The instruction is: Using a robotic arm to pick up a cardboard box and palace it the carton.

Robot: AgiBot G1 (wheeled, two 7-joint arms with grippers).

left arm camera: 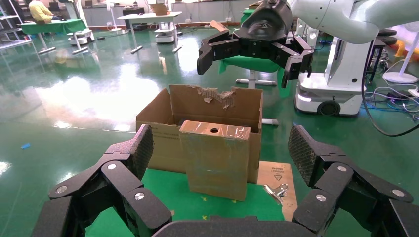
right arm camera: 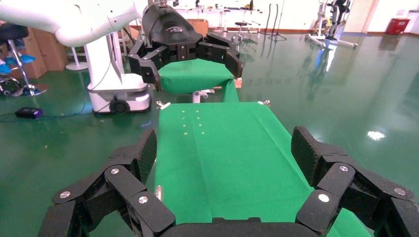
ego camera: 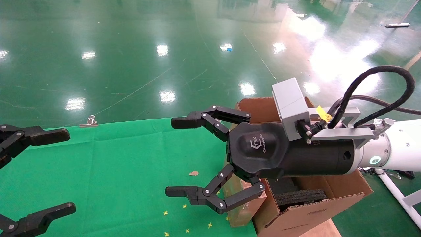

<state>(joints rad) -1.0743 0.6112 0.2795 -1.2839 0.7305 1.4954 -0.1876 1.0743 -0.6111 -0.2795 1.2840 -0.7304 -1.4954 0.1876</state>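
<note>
the right hand (ego camera: pixel 169 157) hangs spread, holding nothing. the cardboard box (ego camera: pixel 241 205) stands below its wrist, touching the carton (ego camera: pixel 332 192). the left hand (ego camera: pixel 67 171) waits spread, well apart.

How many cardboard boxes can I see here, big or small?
2. The slim cardboard box stands upright at the table's edge, in front of the carton. The big carton sits just behind it, flaps up, beyond the green table. Others may be hidden behind the right gripper.

Green cloth (ego camera: pixel 125 164) covers counter. Binder clip (ego camera: pixel 89 121) at cloth's far edge. Small yellow crosses (ego camera: pixel 185 217) on cloth near front. Glossy green floor (ego camera: pixel 131 49) beyond.
</note>
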